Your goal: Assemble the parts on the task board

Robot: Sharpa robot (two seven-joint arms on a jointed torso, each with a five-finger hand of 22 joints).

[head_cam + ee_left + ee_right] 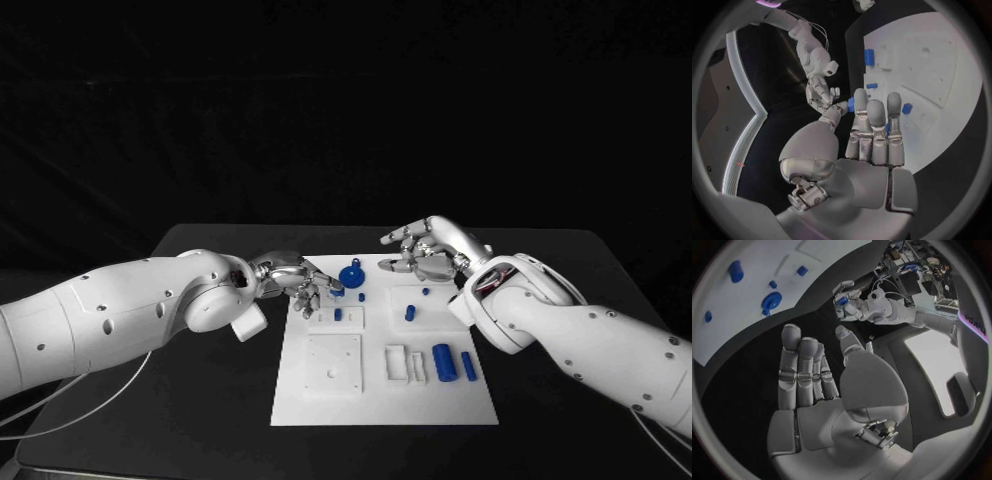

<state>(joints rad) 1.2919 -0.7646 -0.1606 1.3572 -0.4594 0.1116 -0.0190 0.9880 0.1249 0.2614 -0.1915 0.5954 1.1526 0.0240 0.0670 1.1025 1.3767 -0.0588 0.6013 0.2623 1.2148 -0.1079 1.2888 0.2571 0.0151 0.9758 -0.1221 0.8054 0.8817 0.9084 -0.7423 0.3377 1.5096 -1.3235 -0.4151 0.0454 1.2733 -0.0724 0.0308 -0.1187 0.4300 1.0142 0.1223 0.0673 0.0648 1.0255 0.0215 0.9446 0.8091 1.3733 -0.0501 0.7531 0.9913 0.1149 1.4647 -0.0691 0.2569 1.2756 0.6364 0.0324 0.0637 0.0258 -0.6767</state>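
1. The task board point(382, 395) is a white plate lying in the middle of the black table point(577, 300), with its long sides running from the table's near edge toward its far edge.
2. The left hand point(296, 280) hangs over the board's far left corner. It pinches a small blue part point(336, 287) between thumb and a fingertip, and the other fingers are bent; the left wrist view shows the piece at the fingertips point(851, 104).
3. The right hand point(428, 252) hovers over the board's far edge on the right side, with its fingers apart and nothing in them. In the right wrist view its palm point(826, 385) is bare.
4. A blue round part point(353, 275) with a stem stands near the board's far edge, between the two hands.
5. A small blue peg point(408, 312) stands in the middle of the board, and another blue peg point(339, 314) stands near the left side.
6. A blue cylinder point(444, 362) lies in a recess by the board's right edge, and just beside it lies a slimmer blue bar point(469, 366).
7. A shallow square recess point(335, 365) lies on the board's near left part; whether anything is in it I cannot tell.
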